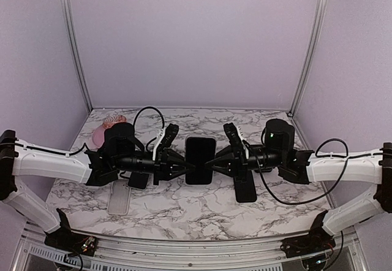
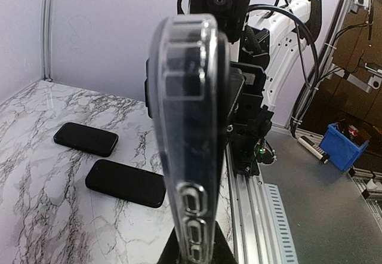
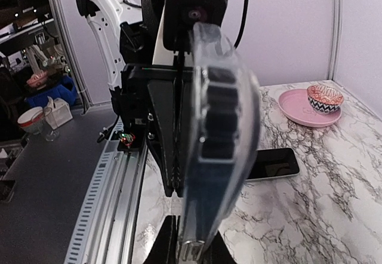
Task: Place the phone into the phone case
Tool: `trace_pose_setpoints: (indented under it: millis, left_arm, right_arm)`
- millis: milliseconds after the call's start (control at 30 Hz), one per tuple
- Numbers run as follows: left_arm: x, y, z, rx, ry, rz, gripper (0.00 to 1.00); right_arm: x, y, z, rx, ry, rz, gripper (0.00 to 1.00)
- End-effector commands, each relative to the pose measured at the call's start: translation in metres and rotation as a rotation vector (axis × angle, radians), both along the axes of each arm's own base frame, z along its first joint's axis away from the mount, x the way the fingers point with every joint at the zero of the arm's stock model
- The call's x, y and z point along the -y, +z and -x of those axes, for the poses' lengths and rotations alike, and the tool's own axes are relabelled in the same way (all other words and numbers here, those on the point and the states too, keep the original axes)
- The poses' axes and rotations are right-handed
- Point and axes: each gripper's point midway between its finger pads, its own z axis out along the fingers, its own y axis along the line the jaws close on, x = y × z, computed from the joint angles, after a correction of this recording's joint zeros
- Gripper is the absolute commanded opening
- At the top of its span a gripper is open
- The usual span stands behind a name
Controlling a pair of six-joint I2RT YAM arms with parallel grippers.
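Observation:
A black phone [image 1: 200, 151] sits against a clear phone case and is held in the air at mid-table between both grippers. My left gripper [image 1: 182, 167] is shut on its left edge and my right gripper [image 1: 212, 162] on its right edge. In the left wrist view the clear case [image 2: 191, 132] stands edge-on with the dark phone inside it, rising from my left gripper [image 2: 194, 243]. In the right wrist view the case [image 3: 218, 138] also stands edge-on, its clear back bulging right of the dark phone, gripped by my right gripper [image 3: 194, 243].
Two spare black phones [image 2: 85, 138] [image 2: 125, 182] lie on the marble table, one of them right of centre [image 1: 245, 188]. Another phone [image 1: 138, 181] and a clear flat case [image 1: 118, 197] lie under the left arm. A pink plate [image 3: 301, 110] with a patterned bowl [image 3: 325, 97] sits at the back left.

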Motion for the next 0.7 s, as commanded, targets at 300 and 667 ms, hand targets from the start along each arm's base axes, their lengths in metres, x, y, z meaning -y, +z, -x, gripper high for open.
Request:
trace_pose_setpoints:
  millis: [300,667]
  left_arm:
    - [-0.011,0.001,-0.015,-0.150,0.015,0.086,0.56]
    - [0.006,-0.019,0.009,-0.015,-0.048,0.046,0.25]
  right_arm:
    - [0.004,0.020,-0.005,-0.085,-0.019,0.010,0.00]
    - [0.005,0.056,-0.004,-0.021,-0.014,-0.098,0.00]
